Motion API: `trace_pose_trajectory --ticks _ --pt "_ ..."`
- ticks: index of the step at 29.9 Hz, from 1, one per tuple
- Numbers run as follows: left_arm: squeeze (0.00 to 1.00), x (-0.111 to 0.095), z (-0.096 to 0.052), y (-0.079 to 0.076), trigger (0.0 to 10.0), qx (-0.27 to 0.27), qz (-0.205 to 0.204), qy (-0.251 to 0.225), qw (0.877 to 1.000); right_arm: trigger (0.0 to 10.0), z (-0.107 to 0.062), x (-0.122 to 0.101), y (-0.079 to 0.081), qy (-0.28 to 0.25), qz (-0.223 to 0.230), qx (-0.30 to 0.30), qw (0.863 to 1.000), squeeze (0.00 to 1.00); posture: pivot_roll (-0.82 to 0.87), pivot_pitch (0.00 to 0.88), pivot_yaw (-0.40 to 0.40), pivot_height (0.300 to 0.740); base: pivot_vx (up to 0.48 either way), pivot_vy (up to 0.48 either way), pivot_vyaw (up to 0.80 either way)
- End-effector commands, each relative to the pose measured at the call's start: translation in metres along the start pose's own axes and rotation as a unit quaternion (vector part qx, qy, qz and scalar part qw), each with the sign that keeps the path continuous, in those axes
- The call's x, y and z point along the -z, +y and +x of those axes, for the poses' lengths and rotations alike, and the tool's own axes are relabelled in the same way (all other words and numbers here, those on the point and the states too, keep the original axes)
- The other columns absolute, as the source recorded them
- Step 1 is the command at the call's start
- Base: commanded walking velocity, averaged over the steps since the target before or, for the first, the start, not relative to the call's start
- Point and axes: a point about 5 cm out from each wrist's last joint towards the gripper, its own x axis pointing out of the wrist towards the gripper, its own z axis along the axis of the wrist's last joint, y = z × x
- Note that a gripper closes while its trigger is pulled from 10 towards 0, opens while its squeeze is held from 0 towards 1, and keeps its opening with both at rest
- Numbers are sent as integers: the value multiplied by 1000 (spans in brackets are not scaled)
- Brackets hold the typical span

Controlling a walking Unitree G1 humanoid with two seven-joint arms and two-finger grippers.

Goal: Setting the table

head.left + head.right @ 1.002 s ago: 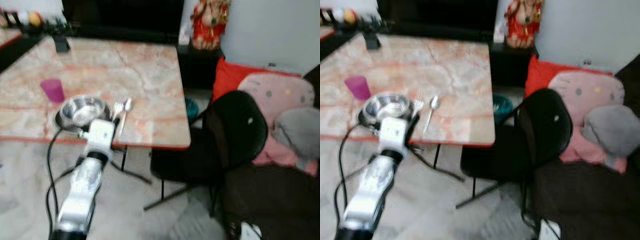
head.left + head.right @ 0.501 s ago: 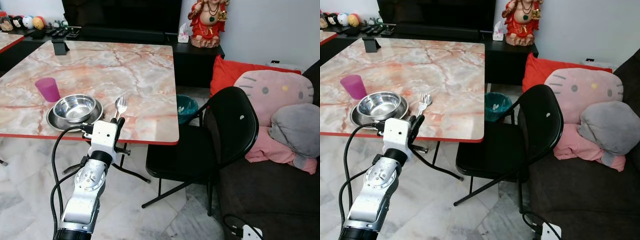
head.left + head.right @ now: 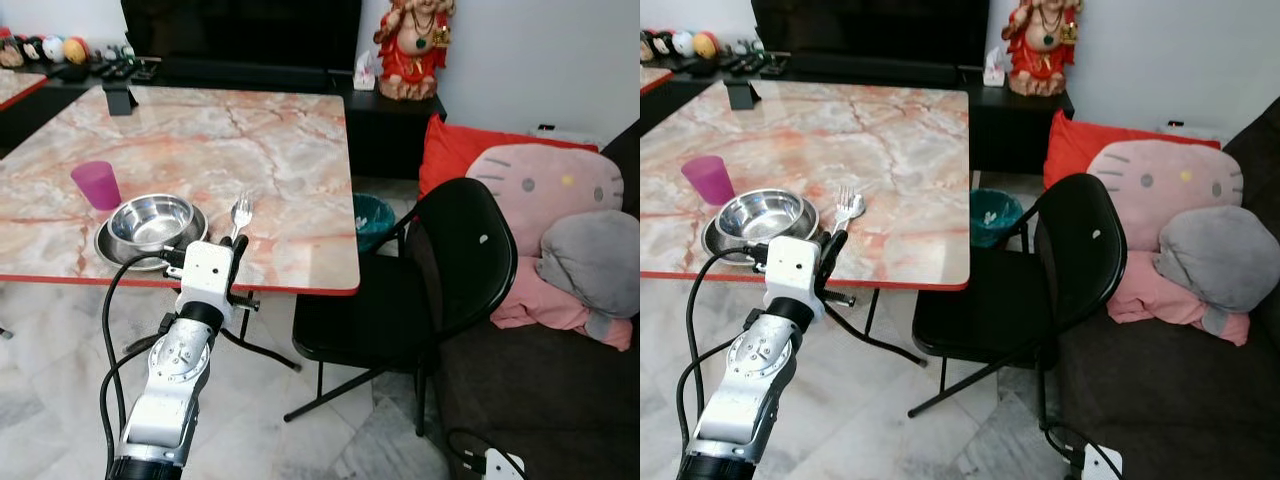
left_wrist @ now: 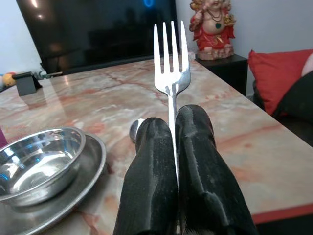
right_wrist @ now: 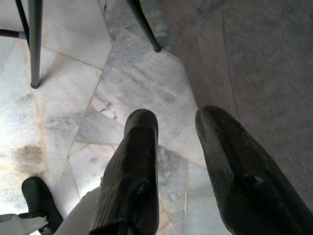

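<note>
Pink-veined marble bench (image 3: 280, 150) carries a shiny steel bowl (image 3: 151, 219) on a steel plate (image 3: 110, 245), a magenta plastic cup (image 3: 96, 184) just behind them. Beside the bowl, the silver metal fork (image 4: 171, 58) stands tines-up, pinched between the left gripper's (image 4: 175, 128) pressed-together jaws at the bench's near edge. The right gripper (image 5: 177, 122) hangs over the marble floor (image 5: 132, 93) with jaws spread, and a black folding chair (image 3: 440, 280) stands beside the bench.
</note>
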Motion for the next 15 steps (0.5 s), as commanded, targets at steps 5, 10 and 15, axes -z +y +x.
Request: trace_pose_trajectory --ticks 5,10,15 --pt "0 -2 2 0 10000 -1 -1 -1 1000 10000 0 -1 -1 1 -3 -2 1000 0 96 0 -64 740 337 0 0" --pt "0 -2 2 -1 10000 0 -2 -1 1000 10000 0 -1 -1 2 -4 -1 1000 0 97 0 -65 740 340 0 0" --pt "0 -2 2 -2 10000 4 -2 -1 1000 10000 0 0 -1 2 -4 -1 1000 0 98 0 -66 740 344 0 0"
